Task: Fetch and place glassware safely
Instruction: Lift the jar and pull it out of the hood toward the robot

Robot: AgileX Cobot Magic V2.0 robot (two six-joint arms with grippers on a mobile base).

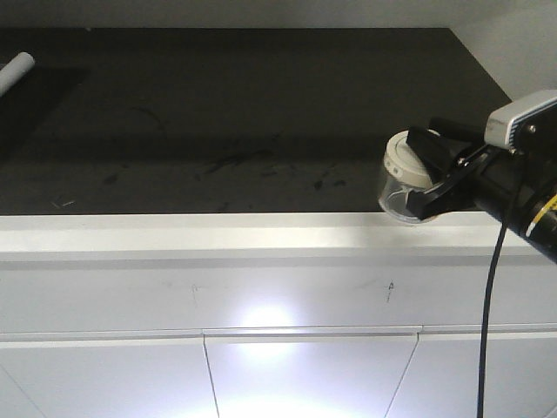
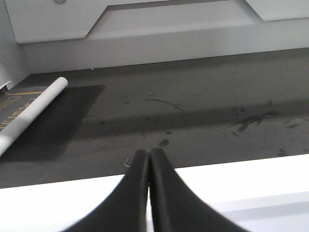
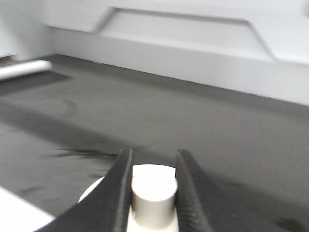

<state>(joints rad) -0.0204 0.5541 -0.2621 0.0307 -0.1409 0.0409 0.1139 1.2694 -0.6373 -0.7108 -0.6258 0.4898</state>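
Spanning the whole scene is a dark, matte table (image 1: 218, 104) with a broad white front edge (image 1: 174, 235); below that edge hang white cabinet fronts (image 1: 305, 374) carrying a bright glare, and behind the table rises a white panelled wall (image 2: 169, 34); black scuff marks (image 1: 235, 161) streak the middle of the dark surface, and a white tube (image 1: 16, 71) lies at its far left, well apart from everything else; a black cable (image 1: 489, 331) drops from the right arm across the cabinet fronts; the left hand (image 2: 148, 154) sits over the white front edge with its fingers pressed together and nothing between them; the right hand (image 3: 153, 166) is clamped on the knob (image 3: 153, 193) of the cream-white lid (image 1: 405, 157); the glass jar (image 1: 400, 196) is at the table's right front, just behind the white edge, slightly tilted; whether it touches the surface cannot be told.
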